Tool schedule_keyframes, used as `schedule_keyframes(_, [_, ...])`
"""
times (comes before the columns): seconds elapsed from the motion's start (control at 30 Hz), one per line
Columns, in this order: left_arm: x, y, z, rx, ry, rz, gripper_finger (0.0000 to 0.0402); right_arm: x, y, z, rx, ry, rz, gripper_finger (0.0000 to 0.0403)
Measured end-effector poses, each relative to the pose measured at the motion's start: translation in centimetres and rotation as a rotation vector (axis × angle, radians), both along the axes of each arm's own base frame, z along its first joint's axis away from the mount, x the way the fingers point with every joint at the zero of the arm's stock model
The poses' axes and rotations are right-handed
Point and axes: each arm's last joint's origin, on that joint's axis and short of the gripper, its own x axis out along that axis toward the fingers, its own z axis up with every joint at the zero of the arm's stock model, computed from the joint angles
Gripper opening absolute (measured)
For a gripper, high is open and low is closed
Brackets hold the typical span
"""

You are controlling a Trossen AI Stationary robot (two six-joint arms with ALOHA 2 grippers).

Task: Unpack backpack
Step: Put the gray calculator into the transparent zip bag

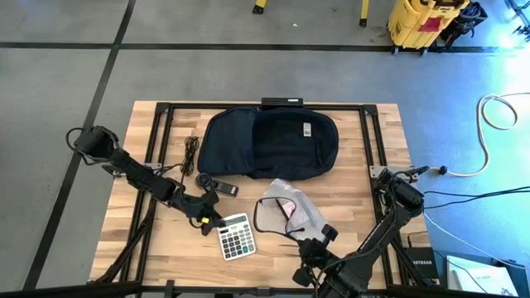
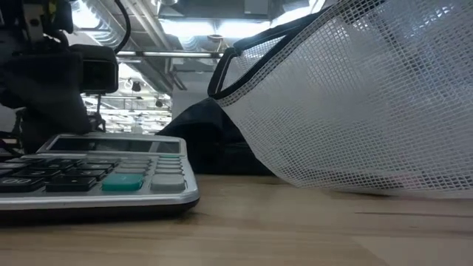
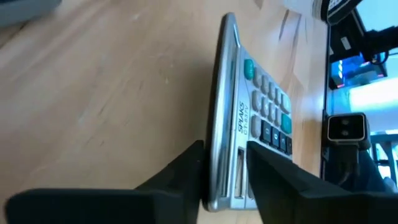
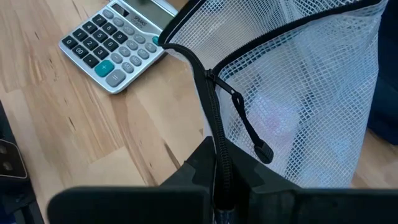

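Left claw (image 3: 224, 171) closing on calculator (image 1: 235, 236) edge, right claw (image 4: 221, 180) gripping mesh pouch (image 4: 298, 93) zipper rim.

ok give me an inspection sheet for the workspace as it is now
surface: wooden table, dark frame rails on it.
job's things: backpack lying flat at the far edge.
clutter: calculator; mesh pouch; small black device.
grippers: left gripper, jaws astride the calculator's edge; right gripper, jaws shut on the pouch's zipper edge.
cables: black cord beside the backpack; white cable on the floor.
surroundings: yellow cart.
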Motion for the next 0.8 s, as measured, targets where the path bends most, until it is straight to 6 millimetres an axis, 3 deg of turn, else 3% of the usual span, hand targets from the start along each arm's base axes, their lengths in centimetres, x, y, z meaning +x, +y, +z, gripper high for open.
schedule_keyframes(0.33, [0.22,0.35,0.02,-0.009,0.003,-0.021,0.0014,0.02,0.02,0.00,0.002,-0.002,0.000,0.0000])
schedule_keyframes(0.8, [0.65,0.54,0.45,-0.077,-0.025,-0.060,0.0009,0.02,0.02,0.00,0.001,-0.004,0.000,0.0000])
